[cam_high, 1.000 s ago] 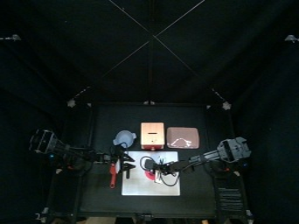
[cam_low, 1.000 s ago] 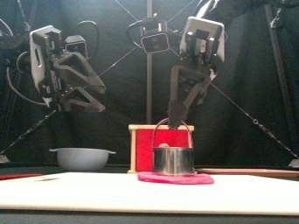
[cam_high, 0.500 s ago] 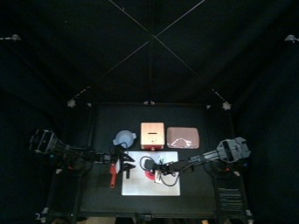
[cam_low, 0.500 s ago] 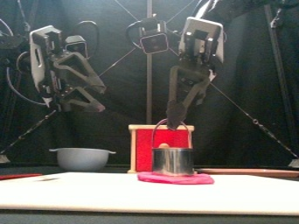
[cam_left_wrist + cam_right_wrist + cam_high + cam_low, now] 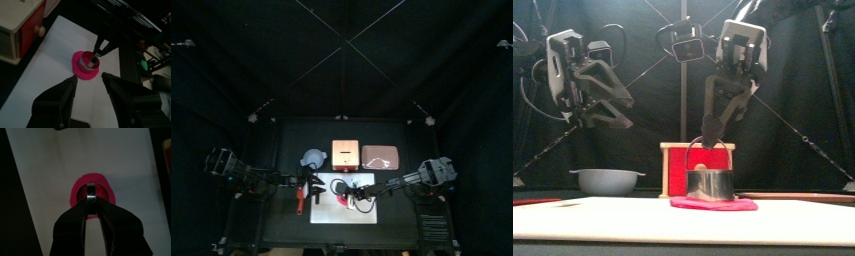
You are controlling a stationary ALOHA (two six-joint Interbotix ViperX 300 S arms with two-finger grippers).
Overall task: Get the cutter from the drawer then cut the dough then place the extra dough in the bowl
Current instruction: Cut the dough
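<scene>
Black curtains close the scene in on three sides. The back curtain point(image 5: 318, 95) rises behind the far edge of the tabletop point(image 5: 285, 135) and fills the upper half of the view from above. The left curtain point(image 5: 205, 100) and the right curtain point(image 5: 481, 100) hang at either side, running from far to near beside the tabletop. The tabletop is black as well, roughly square, and shows a shade lighter than the cloth around it. Seen level from the near edge, the back curtain hangs in long soft folds, and the light picks out their ridges in dull grey. The booth is dim overall.
</scene>
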